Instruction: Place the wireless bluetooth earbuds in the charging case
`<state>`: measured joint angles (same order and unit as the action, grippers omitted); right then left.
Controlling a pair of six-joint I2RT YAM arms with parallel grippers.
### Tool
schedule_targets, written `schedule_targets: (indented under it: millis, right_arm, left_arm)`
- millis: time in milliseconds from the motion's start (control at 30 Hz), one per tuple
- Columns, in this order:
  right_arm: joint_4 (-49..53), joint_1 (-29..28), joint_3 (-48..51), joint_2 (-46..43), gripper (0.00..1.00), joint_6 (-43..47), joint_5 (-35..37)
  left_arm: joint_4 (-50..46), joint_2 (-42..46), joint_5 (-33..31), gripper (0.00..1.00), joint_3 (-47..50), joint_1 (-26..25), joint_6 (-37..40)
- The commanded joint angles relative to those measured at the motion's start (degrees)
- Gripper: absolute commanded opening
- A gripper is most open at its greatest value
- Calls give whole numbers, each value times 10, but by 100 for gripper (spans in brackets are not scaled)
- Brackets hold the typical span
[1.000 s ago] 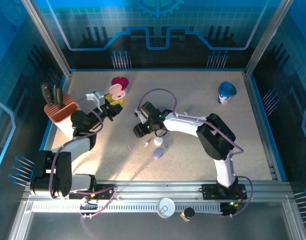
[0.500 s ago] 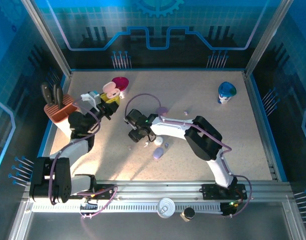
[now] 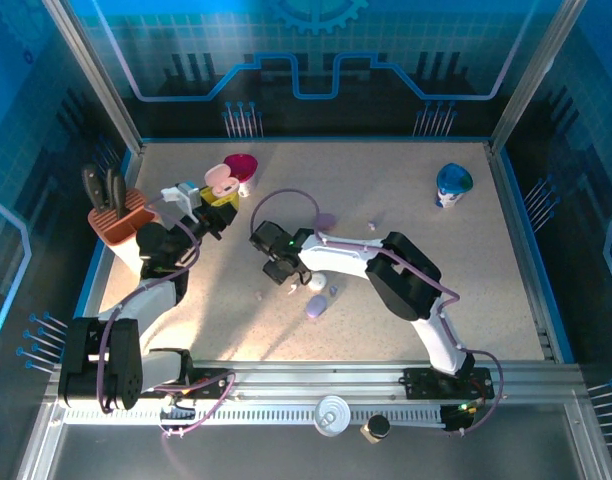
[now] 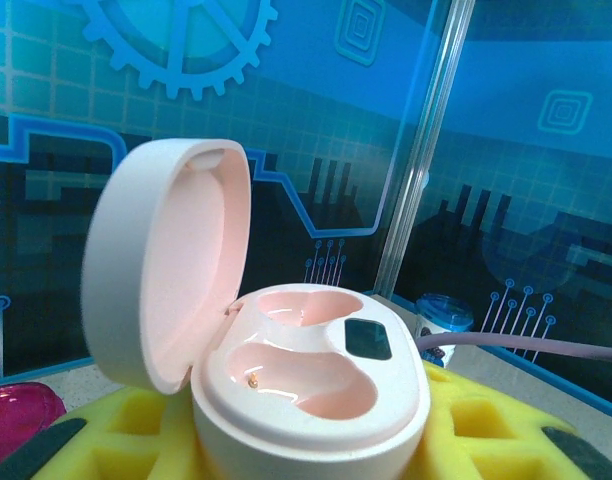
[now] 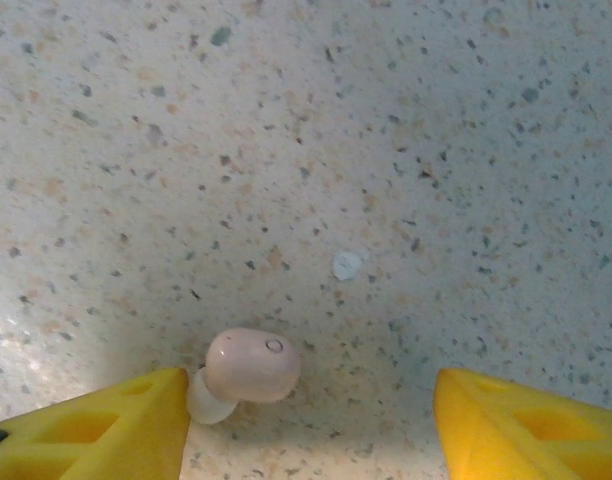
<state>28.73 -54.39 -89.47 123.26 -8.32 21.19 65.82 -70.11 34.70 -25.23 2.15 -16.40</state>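
Pale pink, the earbud (image 5: 251, 368) lies lower left in the right wrist view, off-centre between the parted fingers (image 5: 126, 425) of the right gripper (image 5: 308, 430), which should centre before pinching; the left gripper (image 4: 306, 445) clamps the open charging case (image 4: 311, 385).

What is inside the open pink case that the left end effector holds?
The case holds two hollow wells, both empty, and a small dark panel. Its lower body is covered by the yellow fingers.
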Motion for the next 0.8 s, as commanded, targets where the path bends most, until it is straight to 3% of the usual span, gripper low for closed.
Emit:
schedule_targets:
  millis: [0, 433, 633, 767]
  right_arm:
    - [27, 21, 24, -33, 64, -13, 22]
    - [-24, 30, 70, -99, 64, -52, -29]
    - [-41, 17, 51, -83, 65, -15, -67]
    - [-8, 39, 19, -58, 65, -57, -147]
  left_arm:
    - [19, -1, 2, 35, 8, 6, 5]
    - [-33, 11, -31, 36, 5, 6, 32]
    - [-35, 10, -38, 35, 2, 6, 33]
    - [-43, 16, -41, 35, 1, 7, 35]
